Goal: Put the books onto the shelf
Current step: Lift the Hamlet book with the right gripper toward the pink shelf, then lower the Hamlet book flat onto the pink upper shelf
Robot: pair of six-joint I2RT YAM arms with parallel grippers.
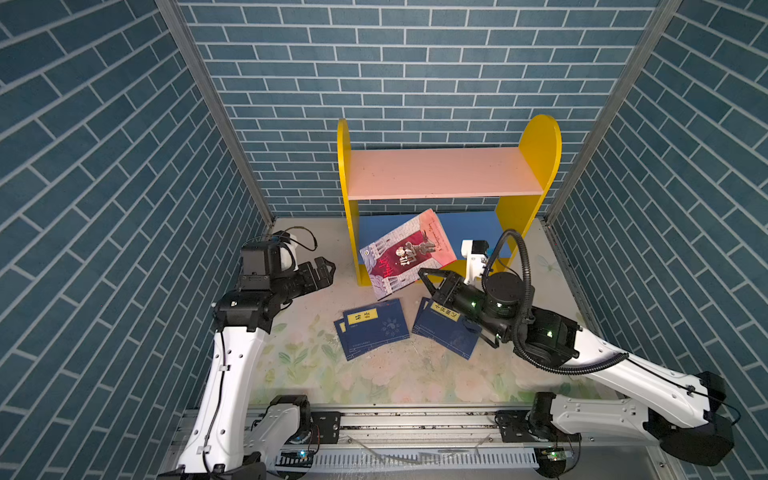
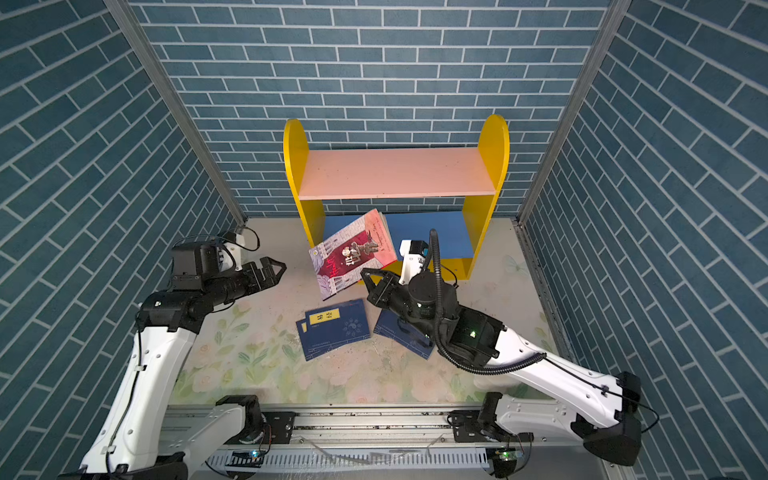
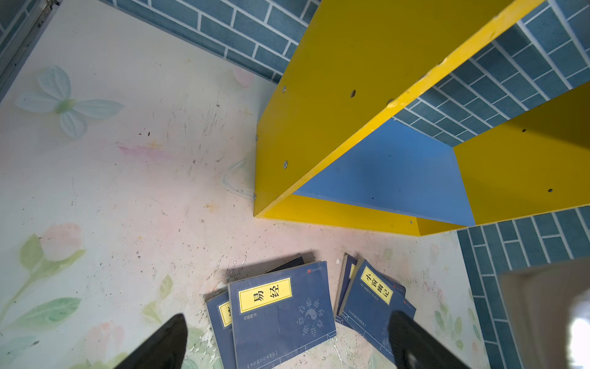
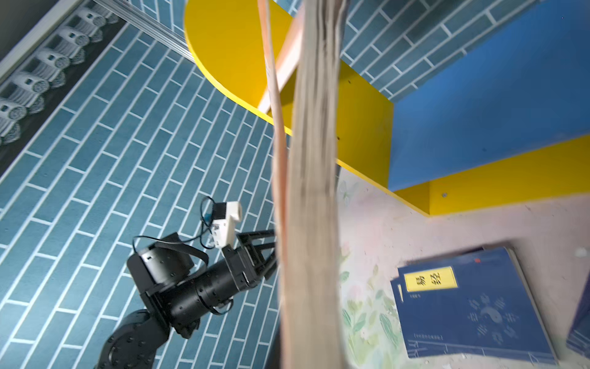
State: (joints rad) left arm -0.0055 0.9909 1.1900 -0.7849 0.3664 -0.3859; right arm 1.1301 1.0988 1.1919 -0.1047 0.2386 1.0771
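The right end effector [image 1: 424, 276] is clenched on a lower corner of the grey-and-red illustrated book [image 1: 405, 257]. It holds the book tilted in the air, just in front of the shelf [image 1: 440, 172] and before its blue lower board [image 1: 465, 226]. The left end effector [image 1: 329, 272] is released, its jaws wide apart, above the table [image 1: 374, 382], well apart from the held book. The navy books lie flat on the table in two piles. One pile [image 1: 372, 328] is between both end effectors, and the other pile [image 1: 446, 332] is partly under the right end effector.
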